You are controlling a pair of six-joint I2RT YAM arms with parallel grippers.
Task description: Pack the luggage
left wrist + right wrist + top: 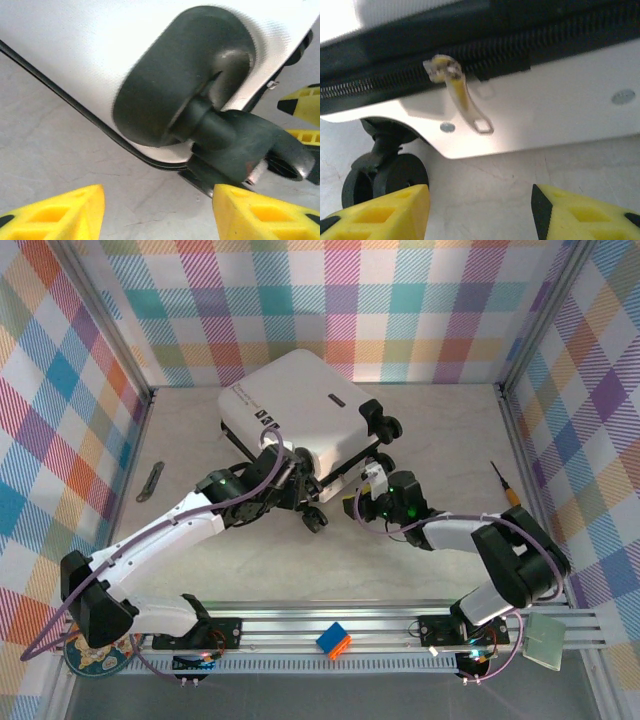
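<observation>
Left gripper (pixel 157 195): yellow fingers (pixel 60 212) parted, bare table (pixel 45 150) between them, nothing held. Poised just short of a black wheel (pixel 235 145) at a lower corner of the luggage (pixel 75 45), right fingertip almost under the wheel.

Right gripper (pixel 480 192): fingers (pixel 385 212) spread likewise, empty, facing the shell below the zip (pixel 530 45). Pull tab (pixel 465 107) hanging down over the white shell, just above the gap between the fingers. Second wheel (pixel 385 175) just beyond the left finger.

Luggage, seen from above: white hard shell, broad face up, toward the back middle of the table, near the rear wall. Apparently zipped shut, though the seam is blurred. Both grippers close in at its near edge, left and right.

Sundries: screwdriver (pixel 505 485) on the right of the table, well apart from the luggage; blue-and-orange block (pixel 334 640) on the rail (pixel 400 625) between the arm bases; dark narrow strip (pixel 152 483) at far left, kind not clear.
</observation>
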